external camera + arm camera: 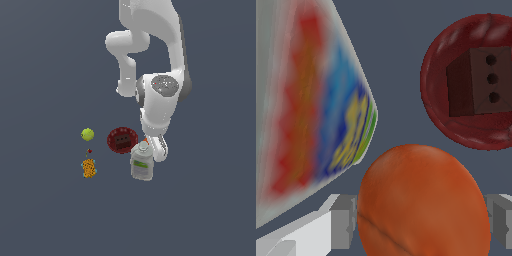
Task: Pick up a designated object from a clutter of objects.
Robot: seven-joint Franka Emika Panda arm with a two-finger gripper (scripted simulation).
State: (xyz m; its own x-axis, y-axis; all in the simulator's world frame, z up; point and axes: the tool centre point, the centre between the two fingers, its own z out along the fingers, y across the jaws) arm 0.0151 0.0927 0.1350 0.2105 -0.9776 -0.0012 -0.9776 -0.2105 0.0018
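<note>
We are looking down past our fingers (421, 222), and they are standing spread, one grey pad on each side of the matte, round orange-red ball (423, 202). We are seeing a thin gap at each side, so we are judging them released, bracketing the ball and not yet squeezing it. The ball is sitting between the pads on the dark grey counter (396, 75).

Just beside one finger, the white plastic bottle with the bright green-edged label (311, 115) is crowding in; it is looking very close to the ball, though we cannot tell whether they are touching. That is the main risk: if we are closing off-centre, the pad on that side may be nudging the bottle, tipping it, or pinching it against the ball. A smooth sphere may also be rolling out of a grip that is landing off its widest part.

Farther off, beyond the ball, the dark red round ribbed dish (476, 75) is lying apart from the fingers, holding a dark brown block with holes.

In the exterior view the arm is hiding the ball almost entirely; the small yellow-green ball (87, 134) and the orange speckled block (89, 168) are lying well apart.
</note>
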